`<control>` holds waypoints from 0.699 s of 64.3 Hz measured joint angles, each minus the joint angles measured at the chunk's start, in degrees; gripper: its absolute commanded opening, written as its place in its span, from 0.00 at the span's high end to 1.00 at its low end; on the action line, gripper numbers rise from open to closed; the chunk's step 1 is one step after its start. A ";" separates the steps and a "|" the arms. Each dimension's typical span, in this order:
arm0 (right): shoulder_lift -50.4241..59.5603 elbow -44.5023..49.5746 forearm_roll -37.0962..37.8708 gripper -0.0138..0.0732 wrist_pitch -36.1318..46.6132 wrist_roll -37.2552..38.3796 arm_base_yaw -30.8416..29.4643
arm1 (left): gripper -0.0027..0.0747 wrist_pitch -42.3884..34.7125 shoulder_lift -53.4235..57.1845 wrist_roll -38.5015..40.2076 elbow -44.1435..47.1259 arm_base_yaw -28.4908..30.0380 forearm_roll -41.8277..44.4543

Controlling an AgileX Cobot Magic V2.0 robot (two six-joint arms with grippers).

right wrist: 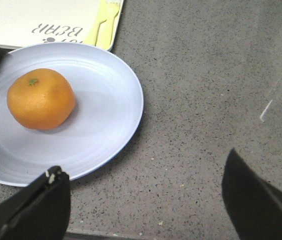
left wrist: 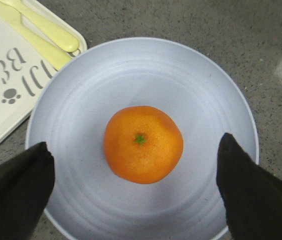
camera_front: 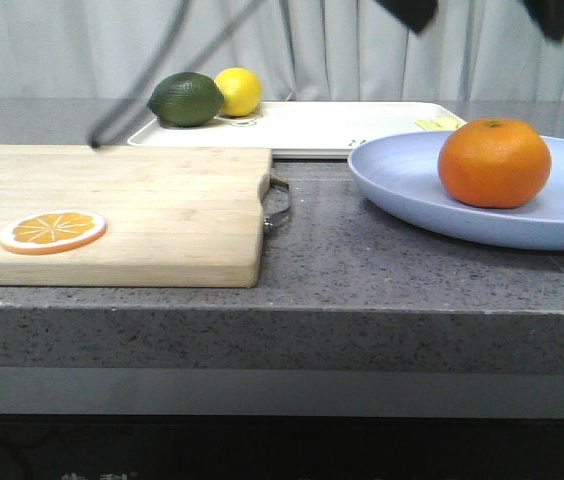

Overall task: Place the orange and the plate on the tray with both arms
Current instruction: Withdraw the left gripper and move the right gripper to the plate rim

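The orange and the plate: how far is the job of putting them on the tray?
Done: the orange already sits on the plate. In hand: the left gripper hovers above it, jaws open; the right gripper is open beside the plate. Left: the plate is on the counter, not on the tray.

Bright orange orange [camera_front: 494,162]; lavender-blue plate [camera_front: 562,215]; cream tray [camera_front: 342,130]; speckled grey counter [camera_front: 382,270].
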State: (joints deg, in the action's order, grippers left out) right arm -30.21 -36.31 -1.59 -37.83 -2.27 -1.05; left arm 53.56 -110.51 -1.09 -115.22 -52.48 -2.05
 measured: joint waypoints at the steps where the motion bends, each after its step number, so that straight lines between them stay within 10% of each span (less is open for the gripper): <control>1: 0.00 0.00 0.00 0.12 0.00 0.00 0.00 | 0.15 0.00 0.74 0.11 0.83 0.05 0.00; 45: -8.26 -4.20 -2.63 0.12 -7.63 0.00 0.00 | 0.15 -3.24 38.21 8.71 43.93 3.38 10.09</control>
State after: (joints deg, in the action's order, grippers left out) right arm -38.46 -40.51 -4.22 -45.46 -2.27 -1.05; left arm 50.32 -72.30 7.62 -71.29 -49.10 8.04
